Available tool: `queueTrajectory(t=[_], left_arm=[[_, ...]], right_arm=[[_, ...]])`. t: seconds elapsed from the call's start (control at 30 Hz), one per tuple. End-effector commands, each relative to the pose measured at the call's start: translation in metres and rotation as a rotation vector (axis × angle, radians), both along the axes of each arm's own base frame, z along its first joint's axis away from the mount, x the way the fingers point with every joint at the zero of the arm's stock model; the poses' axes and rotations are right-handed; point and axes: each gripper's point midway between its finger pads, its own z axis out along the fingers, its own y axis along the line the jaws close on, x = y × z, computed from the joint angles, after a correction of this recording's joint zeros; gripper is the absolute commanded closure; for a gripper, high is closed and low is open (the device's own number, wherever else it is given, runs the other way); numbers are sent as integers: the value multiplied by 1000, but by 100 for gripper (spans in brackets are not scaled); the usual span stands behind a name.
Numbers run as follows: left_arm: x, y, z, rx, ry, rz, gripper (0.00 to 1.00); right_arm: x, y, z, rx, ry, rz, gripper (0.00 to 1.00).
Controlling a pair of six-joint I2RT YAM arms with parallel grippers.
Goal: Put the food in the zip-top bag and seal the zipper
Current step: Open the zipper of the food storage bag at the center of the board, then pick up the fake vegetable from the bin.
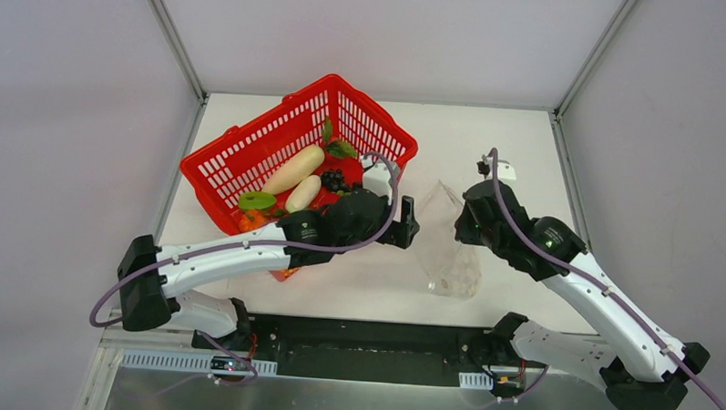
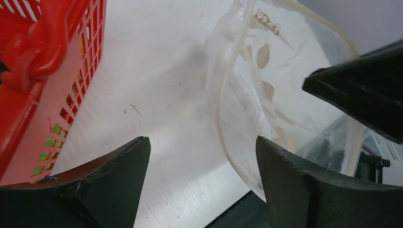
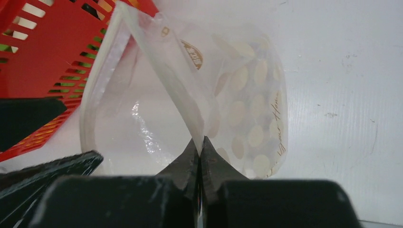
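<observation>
Bag (image 1: pixel 449 249): clear, floppy pouch of thin glossy film. It is printed with rows of beige dots, and there is a small gold mark near the mouth.
Bag, place: on the white bench (image 1: pixel 525 147), right of the basket (image 1: pixel 252 156) and between the two pincers.
Bag, long axis: runs far to near in the top view. The far end is drawn up to a peak, and the near end lies crumpled on the bench.
Bag, mouth: open, its two lips parted into a teardrop that faces the right wrist camera.
Zipper (image 3: pixel 97 80): a whitish, straight, ridged strip along the lip. It is unsealed and slopes from the peak down toward the pincer.
Right pincer (image 3: pixel 199 142): jaws pressed together on one lip of the bag, with the film pinched between the black tips.
Left pincer (image 2: pixel 202 152): jaws wide apart and holding nothing. The curved rim of the bag lies just beside one finger (image 2: pixel 304 190), and whether they touch cannot be told.
Basket: red slotted plastic, rectangular, set at a slant on the left of the bench.
Food: in the basket.
- an orange fruit (image 1: pixel 251 220) at the near corner
- a dark grape cluster (image 1: pixel 333 179)
- a red piece (image 1: pixel 350 168)
Radishes (image 1: pixel 294 169): two, long, white and smooth, lying side by side in the basket.
Disc (image 1: pixel 256 200): flat and green, beside the nearer radish.
</observation>
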Motion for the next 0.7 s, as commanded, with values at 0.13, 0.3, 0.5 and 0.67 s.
queueTrajectory(t=[0.13,0.3,0.5,0.67], left_arm=[[-28,7,70,-68,-148,-224,9],[-18,50,92,21,-245,-141,1],[10,128,92,141,-245,43,1],[28,192,89,229,-231,201,1]], right_arm=[[14,23,5,131,-67,-5,98],[12,27,4,168,-63,-4,98],[5,37,4,204,-34,47,98],[2,41,2,236,-25,60,98]])
